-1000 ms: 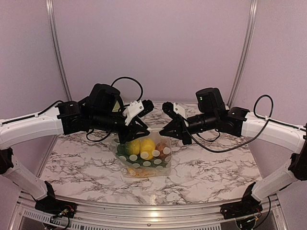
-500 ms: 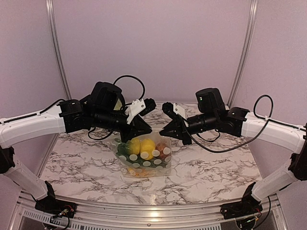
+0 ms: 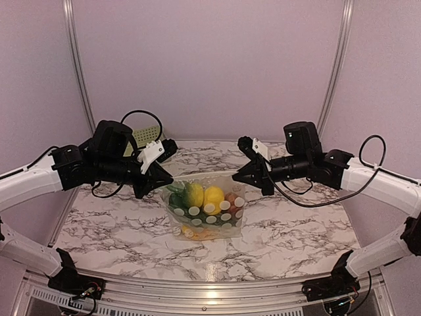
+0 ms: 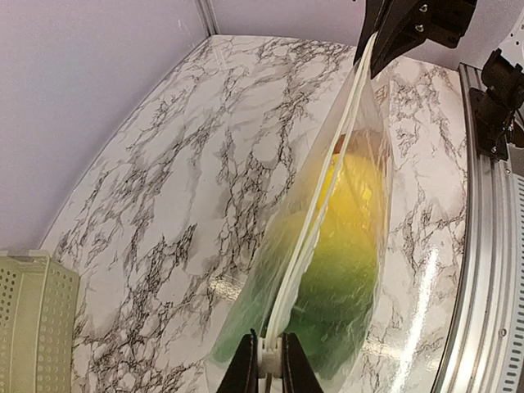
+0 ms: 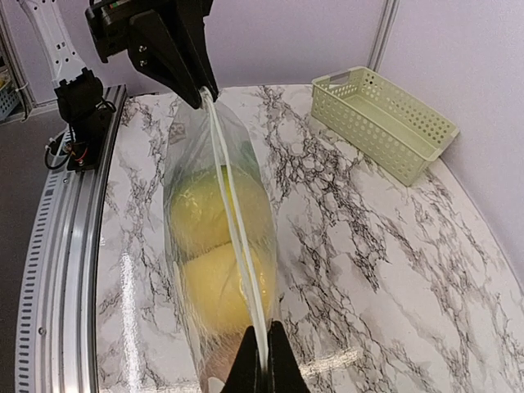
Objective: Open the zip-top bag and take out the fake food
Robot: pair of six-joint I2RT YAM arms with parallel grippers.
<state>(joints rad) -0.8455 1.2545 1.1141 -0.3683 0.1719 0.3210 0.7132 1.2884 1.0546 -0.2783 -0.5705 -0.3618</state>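
The left tool (image 3: 164, 179) has pinched narrow on one top corner of the zip-top bag (image 3: 207, 214). The right tool (image 3: 238, 176) stays clamped on the opposite corner. Compared with a second ago, the two arms have moved apart, so the bag now hangs stretched between them over the middle of the bench (image 3: 296, 230). The fake food (image 3: 214, 197) is still inside. The zip line looks closed, so I judge that the opening is only prepared and not yet begun.

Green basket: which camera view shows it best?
Right wrist: the whole basket shows, lattice sides and rim clear. Top external shows only a patch behind the left arm; left wrist catches one corner.
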